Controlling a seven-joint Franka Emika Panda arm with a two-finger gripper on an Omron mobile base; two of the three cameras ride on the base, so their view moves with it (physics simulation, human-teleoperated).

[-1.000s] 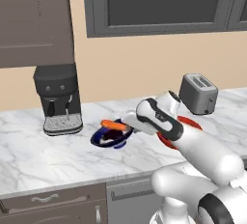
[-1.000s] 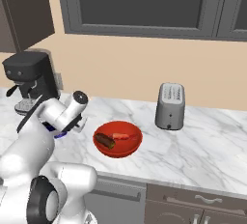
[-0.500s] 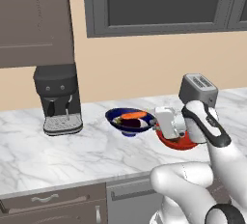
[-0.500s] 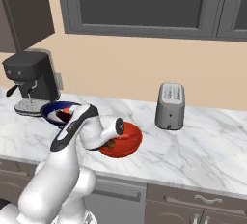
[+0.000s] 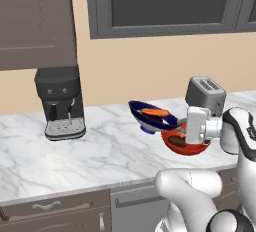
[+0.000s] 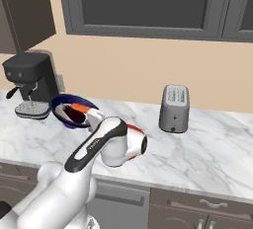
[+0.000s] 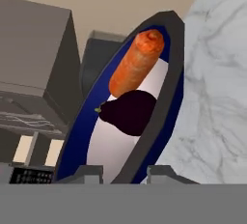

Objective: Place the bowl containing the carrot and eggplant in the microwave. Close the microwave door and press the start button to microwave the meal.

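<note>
The hand [image 7: 124, 172] pinches the rim of the bowl [image 5: 151, 117], held tilted above the worktop [image 5: 100, 151] with carrot [image 7: 134, 63] and eggplant [image 7: 129, 112] inside, seemingly stable, so carry it level and slowly toward the microwave.

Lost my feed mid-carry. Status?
Gripper shut on bowl rim, held above counter. Carrot, eggplant inside. Red bowl just below.
</note>
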